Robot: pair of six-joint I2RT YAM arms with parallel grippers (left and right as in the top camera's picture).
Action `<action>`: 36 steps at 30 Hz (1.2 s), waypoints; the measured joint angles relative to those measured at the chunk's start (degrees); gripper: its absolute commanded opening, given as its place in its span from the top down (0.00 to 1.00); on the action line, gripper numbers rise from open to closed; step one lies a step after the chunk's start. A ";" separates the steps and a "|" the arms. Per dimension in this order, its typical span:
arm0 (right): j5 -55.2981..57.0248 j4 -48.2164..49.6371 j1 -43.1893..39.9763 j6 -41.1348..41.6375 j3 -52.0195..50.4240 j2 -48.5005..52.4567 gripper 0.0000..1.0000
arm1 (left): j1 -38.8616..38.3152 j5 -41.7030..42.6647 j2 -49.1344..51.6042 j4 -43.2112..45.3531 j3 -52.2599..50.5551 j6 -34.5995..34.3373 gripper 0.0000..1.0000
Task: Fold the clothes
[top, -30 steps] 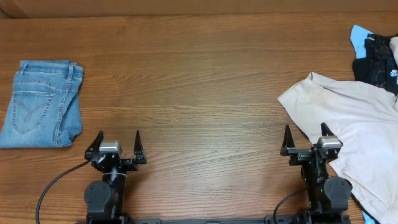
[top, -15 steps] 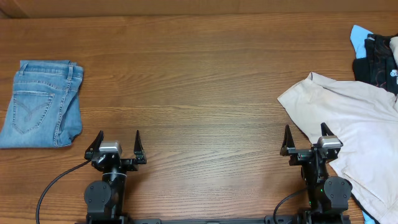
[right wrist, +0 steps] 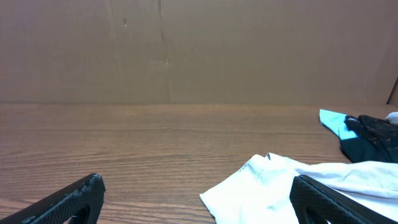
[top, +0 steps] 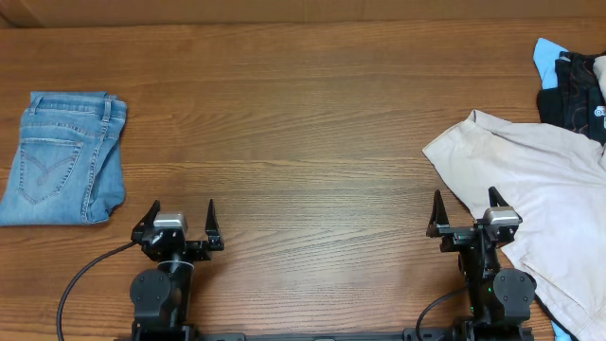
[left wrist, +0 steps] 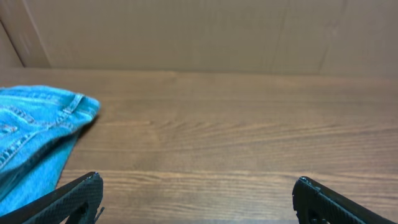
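The clothes (top: pixel 535 185), a pair of light beige shorts, lie rumpled and unfolded at the right of the table, reaching past the right edge of the overhead view; their near corner (right wrist: pixel 273 186) shows pale in the right wrist view. My right gripper (top: pixel 465 206) stands open at the front right, its right finger over the shorts' edge, nothing between the fingers (right wrist: pixel 68 202). My left gripper (top: pixel 181 215) is open and empty at the front left, with bare wood between its fingertips (left wrist: pixel 71 196).
Folded light-blue jeans (top: pixel 64 157) lie at the far left, also seen as blue denim (left wrist: pixel 34 134) in the left wrist view. Black patterned garments with a sky-blue piece (top: pixel 568 80) sit at the back right corner. A cardboard wall (right wrist: pixel 199 50) backs the wooden table (top: pixel 303 123).
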 measured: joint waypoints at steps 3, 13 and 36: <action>-0.02 0.00 0.00 0.00 0.00 0.00 0.00 | 0.00 0.00 0.79 0.02 0.00 0.00 0.00; -0.02 0.02 -0.02 0.00 0.00 0.00 0.00 | 0.00 0.02 0.81 0.02 0.00 0.00 0.00; -0.02 0.02 0.00 -0.02 0.00 0.00 0.00 | 0.00 0.00 0.83 0.02 0.00 0.00 0.00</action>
